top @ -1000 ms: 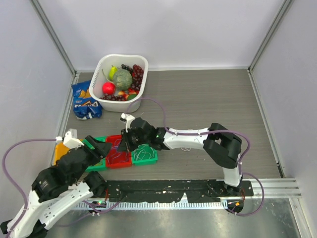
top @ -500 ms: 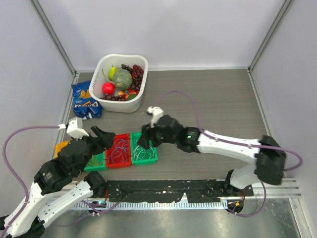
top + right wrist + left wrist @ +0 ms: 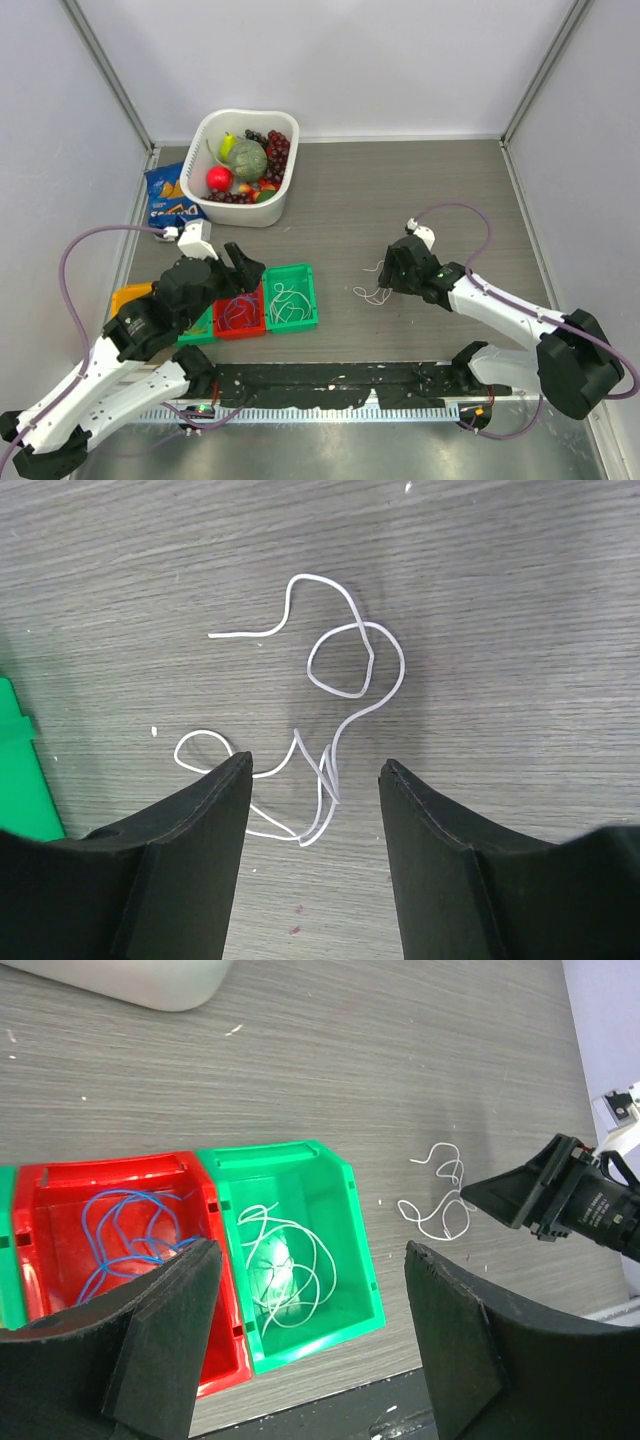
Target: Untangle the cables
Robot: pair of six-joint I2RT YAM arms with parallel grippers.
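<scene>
Seemingly loose cable under right hand (parted).

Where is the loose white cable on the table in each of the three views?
Top external: white cable just right of centre, right of the green bin.
Left wrist: right of centre, right of that bin.
Right wrist: centre; bin corner at left edge.
Shared landmark: the green bin.

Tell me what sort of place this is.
Probably a robotics lab test cell: a wood-grain table boxed in by plain white panel walls, white-and-black robot arms, left and right, bolted at its near edge, and a red plastic bin and green plastic bin holding thin cables.
</scene>
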